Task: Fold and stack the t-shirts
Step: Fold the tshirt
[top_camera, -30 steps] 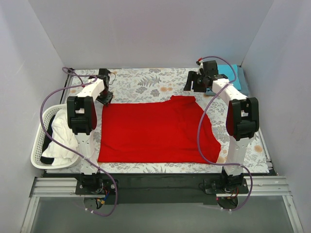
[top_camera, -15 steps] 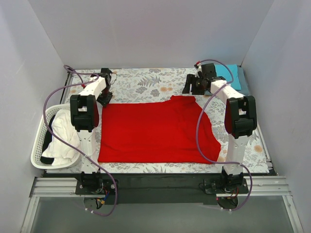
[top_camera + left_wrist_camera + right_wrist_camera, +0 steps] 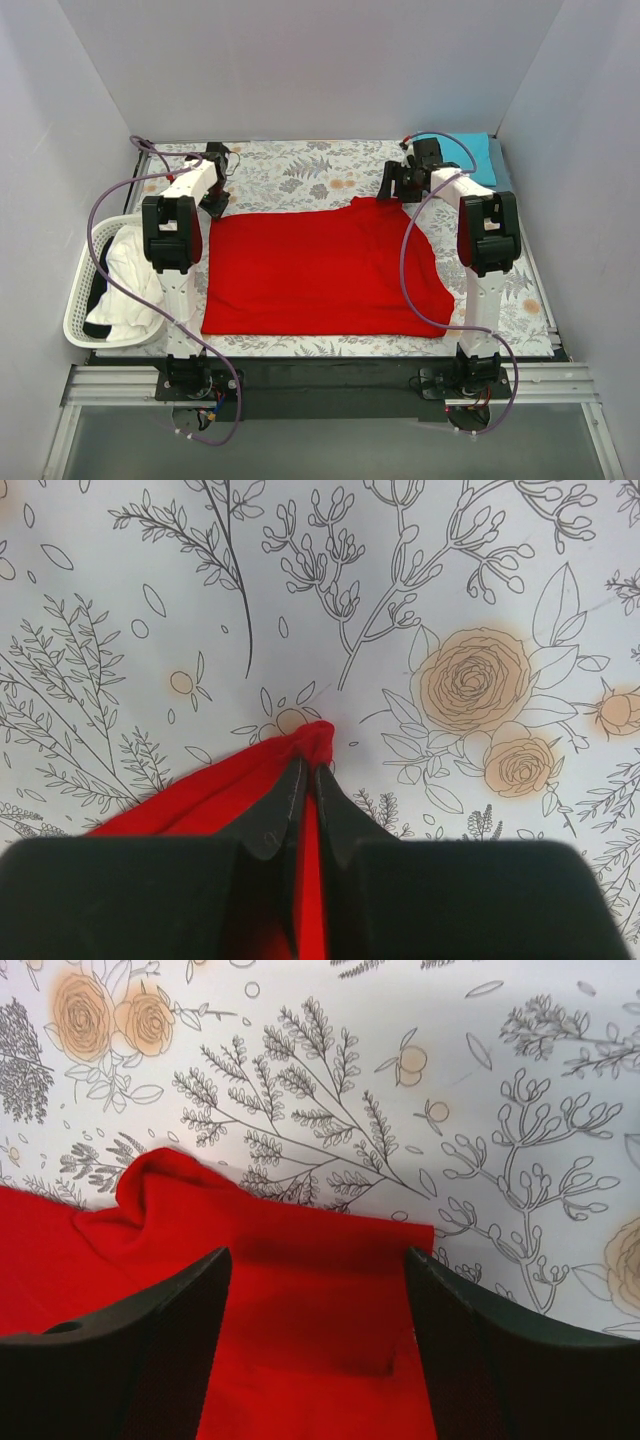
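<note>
A bright red t-shirt (image 3: 320, 272) lies spread flat on the flowered table cloth. My left gripper (image 3: 213, 203) is at its far left corner, shut on a pinched peak of the red cloth (image 3: 305, 748). My right gripper (image 3: 397, 187) is open above the shirt's far right edge (image 3: 330, 1280), its fingers either side of the cloth, near a small bunched fold (image 3: 160, 1185). A teal t-shirt (image 3: 475, 155) lies folded at the far right corner, on top of a grey-blue one (image 3: 501, 172).
A white lattice basket (image 3: 85, 305) with white and dark cloth in it stands at the table's left edge. White walls close in the back and both sides. Purple cables loop over both arms.
My right gripper has come down and toward the red shirt's far right edge. My left gripper has stayed at the far left corner.
</note>
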